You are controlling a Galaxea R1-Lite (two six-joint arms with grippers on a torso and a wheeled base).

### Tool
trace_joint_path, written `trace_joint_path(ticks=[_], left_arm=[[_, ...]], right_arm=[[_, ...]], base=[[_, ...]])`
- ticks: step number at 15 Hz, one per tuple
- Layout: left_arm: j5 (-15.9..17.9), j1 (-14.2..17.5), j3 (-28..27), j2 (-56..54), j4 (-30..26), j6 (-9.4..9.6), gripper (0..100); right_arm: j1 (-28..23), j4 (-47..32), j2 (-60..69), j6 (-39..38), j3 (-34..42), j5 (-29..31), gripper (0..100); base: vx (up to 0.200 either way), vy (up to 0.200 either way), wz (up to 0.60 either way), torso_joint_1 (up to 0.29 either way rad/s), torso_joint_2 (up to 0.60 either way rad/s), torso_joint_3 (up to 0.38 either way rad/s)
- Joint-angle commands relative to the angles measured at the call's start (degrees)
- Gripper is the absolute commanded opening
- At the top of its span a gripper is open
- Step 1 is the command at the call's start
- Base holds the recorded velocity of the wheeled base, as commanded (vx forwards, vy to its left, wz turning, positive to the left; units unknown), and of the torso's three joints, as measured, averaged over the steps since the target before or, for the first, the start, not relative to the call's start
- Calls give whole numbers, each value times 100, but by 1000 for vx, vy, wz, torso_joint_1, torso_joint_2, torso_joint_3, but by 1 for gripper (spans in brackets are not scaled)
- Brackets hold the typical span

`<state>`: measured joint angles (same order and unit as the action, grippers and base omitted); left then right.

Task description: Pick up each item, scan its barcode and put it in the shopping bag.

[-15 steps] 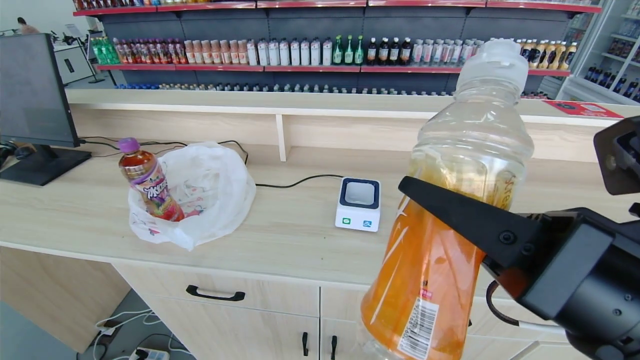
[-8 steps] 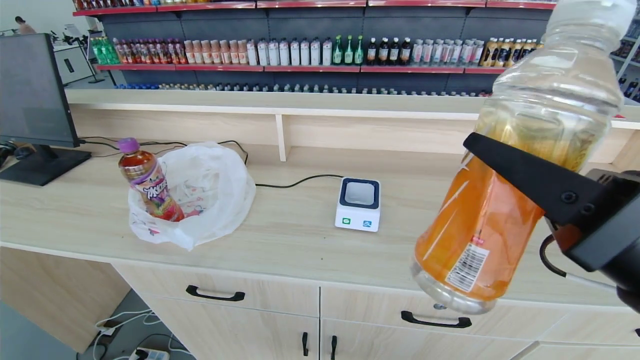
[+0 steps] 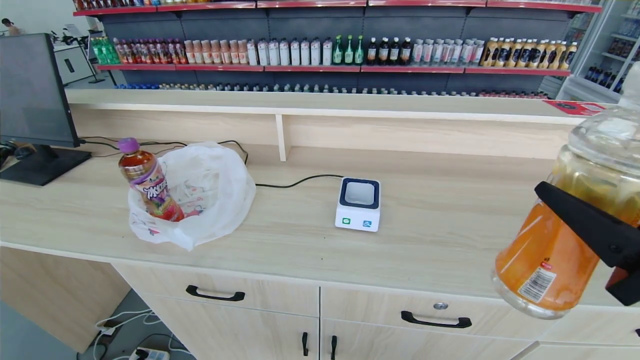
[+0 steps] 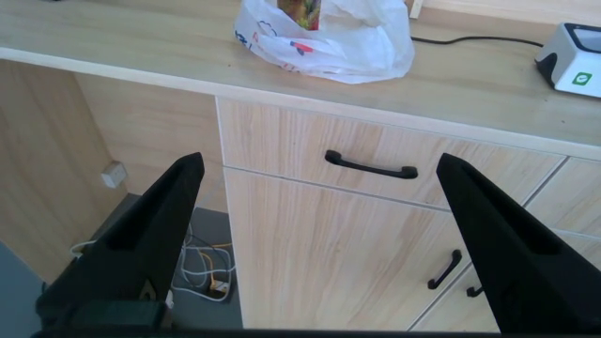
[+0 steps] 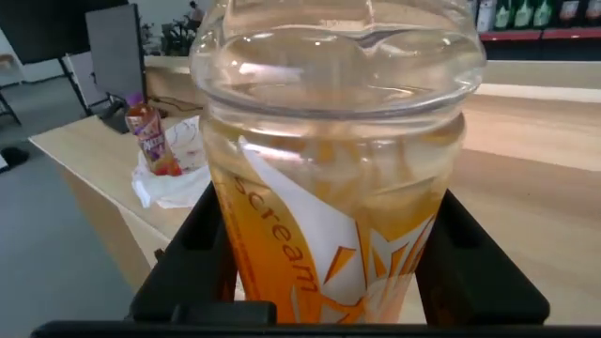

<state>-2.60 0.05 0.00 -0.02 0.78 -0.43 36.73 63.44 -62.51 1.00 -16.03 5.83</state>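
My right gripper (image 3: 582, 220) is shut on a clear bottle of orange drink (image 3: 555, 250), held tilted in the air at the counter's right end, barcode label low on its front. In the right wrist view the bottle (image 5: 338, 188) sits between both black fingers (image 5: 192, 253). The white scanner (image 3: 358, 204) sits mid-counter, well left of the bottle. A white shopping bag (image 3: 215, 195) lies at the left with a purple-capped red tea bottle (image 3: 147, 182) leaning in it. My left gripper (image 4: 319, 164) hangs open below the counter edge, before the drawers, holding nothing.
A dark monitor (image 3: 32, 95) stands at the far left. The scanner's black cable (image 3: 295, 181) runs toward the bag. A raised wooden ledge (image 3: 320, 107) backs the counter, with drink shelves (image 3: 320, 52) behind. Drawer handles (image 4: 371, 167) face my left gripper.
My right gripper has carried the orange bottle rightward and farther from the camera, from the picture's centre-right to its right edge. The bag, tea bottle and scanner have not moved.
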Motion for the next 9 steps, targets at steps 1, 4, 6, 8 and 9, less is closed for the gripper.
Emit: trace_joint_path(ticks=[1, 4, 6, 8, 9], left_arm=[[-4, 4, 0, 2, 1, -1, 100], [5, -5, 0, 2, 1, 16, 100], [5, -5, 0, 2, -16, 60, 100], [5, -5, 0, 2, -16, 60, 100], [5, -5, 0, 2, -16, 60, 100]], right_arm=[[-149, -42, 143, 322, 381, 24, 0], [-149, -33, -24, 726, 786, 24, 0], [-544, -25, 2, 1122, 1049, 164, 0], [-1195, -16, 73, 1535, 1304, 173, 0], [-1203, -25, 64, 1508, 1331, 182, 0]], base=[[0, 0, 0, 0, 0, 0], [0, 0, 0, 0, 0, 0], [0, 0, 0, 0, 0, 0], [0, 0, 0, 0, 0, 0], [0, 0, 0, 0, 0, 0]])
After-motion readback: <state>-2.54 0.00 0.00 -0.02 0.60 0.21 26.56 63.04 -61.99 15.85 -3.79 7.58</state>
